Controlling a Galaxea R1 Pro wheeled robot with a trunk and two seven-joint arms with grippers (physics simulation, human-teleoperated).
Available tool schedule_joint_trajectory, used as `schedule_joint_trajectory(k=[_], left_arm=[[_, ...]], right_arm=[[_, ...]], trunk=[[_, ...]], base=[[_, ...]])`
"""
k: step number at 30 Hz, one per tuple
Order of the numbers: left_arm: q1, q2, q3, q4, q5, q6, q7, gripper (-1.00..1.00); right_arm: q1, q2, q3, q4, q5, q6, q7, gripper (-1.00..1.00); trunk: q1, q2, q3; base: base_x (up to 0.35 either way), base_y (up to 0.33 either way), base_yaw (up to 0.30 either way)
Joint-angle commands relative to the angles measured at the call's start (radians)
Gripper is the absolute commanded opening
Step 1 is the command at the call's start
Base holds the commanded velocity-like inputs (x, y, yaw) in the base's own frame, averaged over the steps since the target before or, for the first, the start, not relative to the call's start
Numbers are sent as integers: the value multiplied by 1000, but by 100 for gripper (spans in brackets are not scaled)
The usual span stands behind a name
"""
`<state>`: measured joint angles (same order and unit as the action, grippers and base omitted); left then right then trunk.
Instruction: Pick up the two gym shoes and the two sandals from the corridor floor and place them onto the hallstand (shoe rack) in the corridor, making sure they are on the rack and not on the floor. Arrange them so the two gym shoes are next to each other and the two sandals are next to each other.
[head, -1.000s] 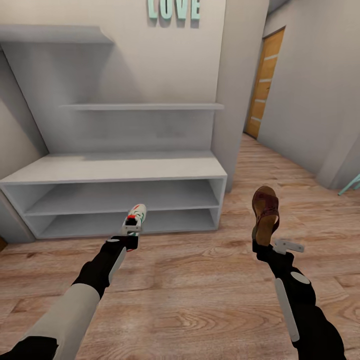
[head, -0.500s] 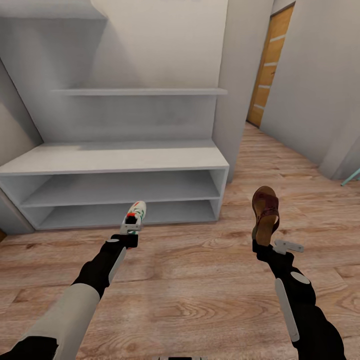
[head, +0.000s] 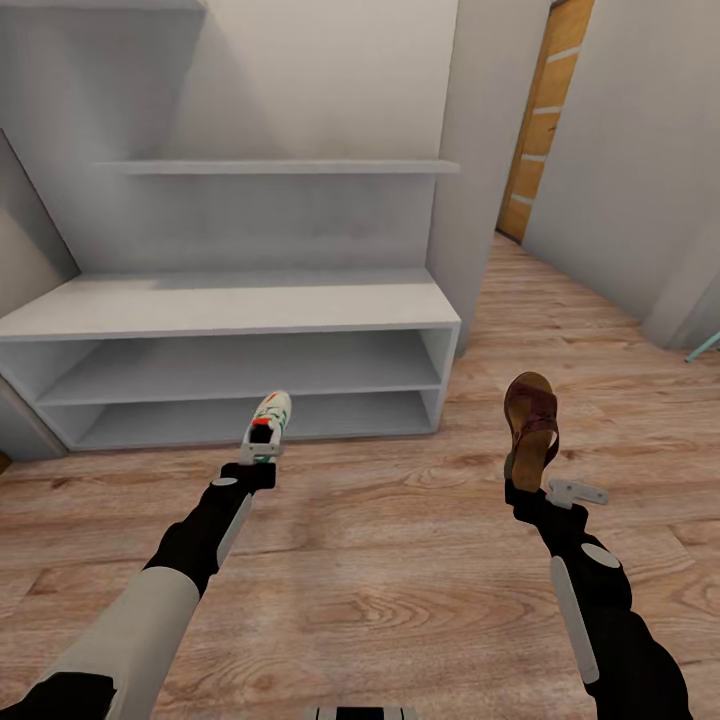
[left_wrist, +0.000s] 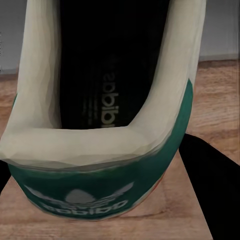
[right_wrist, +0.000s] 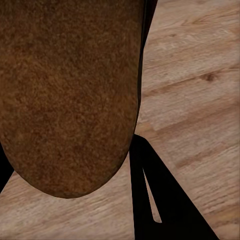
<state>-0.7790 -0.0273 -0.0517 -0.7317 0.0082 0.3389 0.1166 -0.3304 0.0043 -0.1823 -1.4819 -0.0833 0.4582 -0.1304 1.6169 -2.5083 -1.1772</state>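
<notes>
- Fingers of the left gripper (head: 262, 462) are clamped on a gym shoe (head: 269, 420), held above the corridor floor (head: 400, 560) before the hallstand (head: 240, 305).
- Fingers of the right gripper (head: 528, 490) are closed on a brown sandal (head: 530, 425), held upright, toe up, off the floor.
- Both hallstand shelf tiers are seen behind the shoe.

Orange-brown wooden door (head: 545, 120) with pale horizontal bands, far right down the hall. Plain pale walls (head: 630, 150); a square wall corner (head: 470, 180) just right of the rack. Teal object (head: 706, 346) at right edge, cut off, can't identify.
</notes>
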Motion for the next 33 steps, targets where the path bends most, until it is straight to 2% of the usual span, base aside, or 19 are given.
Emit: schedule_joint_trajectory(k=[1,5,13,15,18,19,20,21,22,23,25,26,27,28,29,31,33], left_arm=[[0,1,-3,-2,1,2,6,-100],[0,0,-2,-2,1,-24,7,-100],[0,0,19,-2,1,-32,8,-100],[0,0,20,-2,1,-32,8,-100],[0,0,21,-2,1,-32,8,-100],[0,0,21,-2,1,-32,8,-100],[0,0,21,-2,1,-32,8,-100],[0,0,21,-2,1,-32,8,-100],[0,0,21,-2,1,-32,8,-100],[0,0,21,-2,1,-32,8,-100],[0,0,21,-2,1,-32,8,-100],[0,0,21,-2,1,-32,8,-100],[0,0,21,-2,1,-31,8,-100],[0,0,21,-2,1,-32,8,-100],[0,0,21,-2,1,-31,8,-100],[0,0,21,-2,1,-31,8,-100],[0,-1,21,-2,1,-31,8,-100]], right_arm=[[0,0,0,-1,-12,5,-8,-100],[0,1,0,-1,-12,5,-8,-100],[0,0,-8,-4,-12,5,-8,-100],[0,-2,-27,-9,-12,8,-8,-100],[0,-4,-144,-13,-12,34,-7,-100],[0,-5,-216,-13,-12,52,-6,-100],[0,-6,-254,-13,-13,60,-5,-100],[0,-9,-331,-13,-13,76,-4,-100],[0,-12,-368,-13,-13,83,-4,-100],[0,-46,-492,-12,-15,98,-2,-100],[0,-111,-562,-11,-17,112,-2,-100],[0,-150,-581,-11,-19,133,-1,-100],[0,-169,-587,-11,-20,149,-1,-100],[0,-204,-598,-10,-22,193,-1,-100],[-1,-244,-607,-9,-23,275,-1,-100],[0,-271,-613,-9,-22,363,-2,-100],[0,-280,-615,-10,-22,396,-2,-100]], trunk=[[0,0,-1],[0,0,-1],[0,0,-1],[0,0,-1],[0,0,-1],[0,0,-1],[0,0,-1],[0,0,-1],[0,0,-1],[0,0,-1],[0,0,-1],[0,0,-1],[0,0,-1],[0,0,-1],[0,0,-1],[0,0,-1],[0,0,-1]], base=[[0,0,0],[24,5,0],[169,105,0],[53,29,0],[19,10,0],[9,5,0],[7,4,0],[4,2,0],[4,2,0],[1,1,0],[0,0,0],[0,0,0],[0,0,0],[0,0,0],[0,0,0],[0,0,0],[0,0,0]])
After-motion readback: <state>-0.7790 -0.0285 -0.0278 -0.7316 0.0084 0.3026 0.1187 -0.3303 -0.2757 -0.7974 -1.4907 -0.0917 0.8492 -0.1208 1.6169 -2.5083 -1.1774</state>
